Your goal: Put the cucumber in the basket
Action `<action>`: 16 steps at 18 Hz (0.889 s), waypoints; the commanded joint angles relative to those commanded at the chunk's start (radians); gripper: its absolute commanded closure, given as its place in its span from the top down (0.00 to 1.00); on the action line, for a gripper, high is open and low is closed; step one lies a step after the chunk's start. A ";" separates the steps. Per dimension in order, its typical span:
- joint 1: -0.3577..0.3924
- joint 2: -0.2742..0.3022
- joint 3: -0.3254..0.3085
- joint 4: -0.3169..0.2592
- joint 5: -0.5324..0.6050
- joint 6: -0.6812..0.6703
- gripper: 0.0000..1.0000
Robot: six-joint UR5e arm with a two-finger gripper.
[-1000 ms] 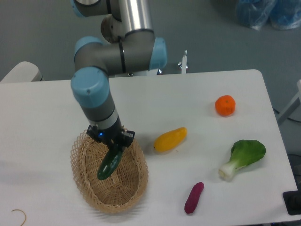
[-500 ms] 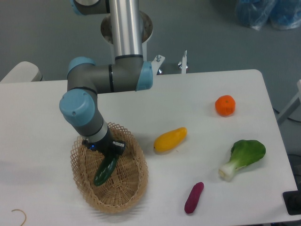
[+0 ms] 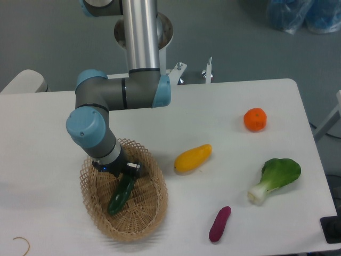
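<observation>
One cucumber (image 3: pixel 121 195) just below fingers (image 3: pixel 129 173)

Cucumber (image 3: pixel 120 196) lies in basket (image 3: pixel 154 212), beneath gripper (image 3: pixel 123 173).

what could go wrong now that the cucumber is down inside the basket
1. The gripper seems to be opening above the cucumber; lifting away before the fingers are clear could pull it back out.
2. The gripper sits low inside the basket, close to the woven wall; a sideways retreat might snag the rim and drag or tip the light basket.
3. The cucumber looks tilted, so it may roll.
</observation>
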 joint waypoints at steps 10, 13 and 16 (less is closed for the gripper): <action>0.113 0.067 0.127 -0.009 0.002 0.234 1.00; 0.199 0.121 0.124 -0.024 -0.008 0.450 1.00; 0.274 0.149 0.124 -0.051 -0.026 0.586 1.00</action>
